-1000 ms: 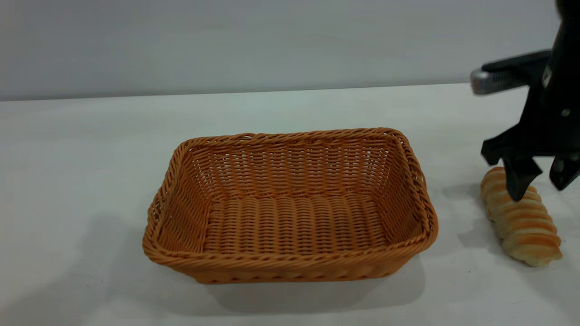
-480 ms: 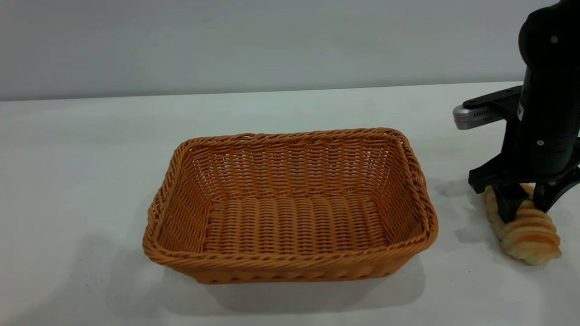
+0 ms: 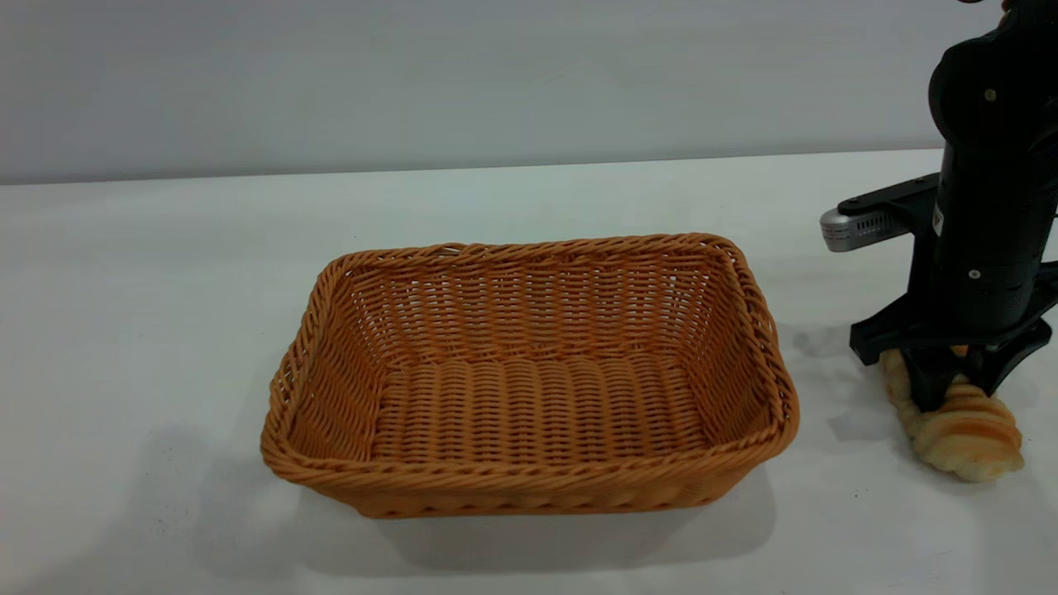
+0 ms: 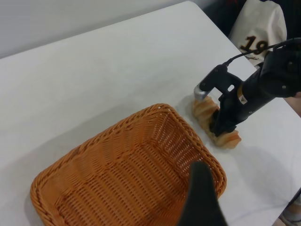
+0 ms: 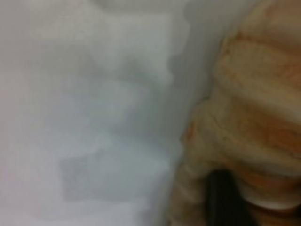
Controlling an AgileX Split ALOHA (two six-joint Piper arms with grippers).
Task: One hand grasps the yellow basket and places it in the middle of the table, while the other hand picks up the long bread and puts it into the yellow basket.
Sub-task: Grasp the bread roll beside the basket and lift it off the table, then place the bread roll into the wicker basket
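The yellow basket [image 3: 529,487] stands empty on the white table [image 3: 165,289], near its middle; it also shows in the left wrist view [image 4: 117,179]. The long bread [image 3: 967,434] lies on the table to the basket's right, a gap apart from it. My right gripper [image 3: 963,384] is lowered onto the bread's far half, closing, one finger on each side of the loaf. The right wrist view shows the bread [image 5: 254,117] very close, with a dark finger against it. My left gripper [image 4: 202,188] hovers above the basket's near corner and is out of the exterior view.
In the left wrist view the right arm [image 4: 254,94] stands over the bread [image 4: 228,138] close to the table's edge. A white garment with dark numerals [image 4: 256,28] is just beyond that corner of the table. Bare table lies left of the basket.
My right gripper has come down from above the bread and shifted slightly left, so its fingers now straddle the loaf near the table. Basket and bread have not moved.
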